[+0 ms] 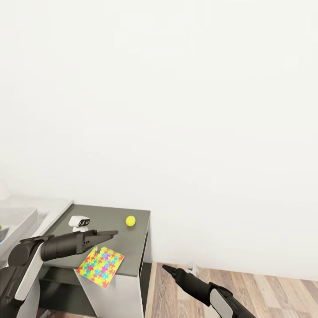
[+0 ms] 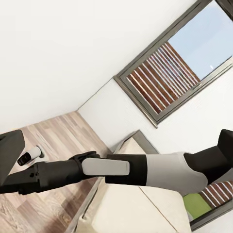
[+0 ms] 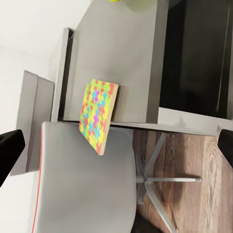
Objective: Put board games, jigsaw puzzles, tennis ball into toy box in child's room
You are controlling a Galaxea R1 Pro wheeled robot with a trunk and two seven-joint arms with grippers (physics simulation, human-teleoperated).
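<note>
Lying just below left pincer (image 1: 110,233): jigsaw puzzle (image 1: 100,266).

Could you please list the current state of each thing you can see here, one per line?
jigsaw puzzle: lying flat, overhanging the front edge of the dark table.
tennis ball: resting on the table, untouched.
left gripper: above the table, holding nothing; fingers' spread unclear.
right gripper: low over the floor, holding nothing, fingers spread wide in its wrist view.
toy box: on the pale table section, only partly visible.
</note>
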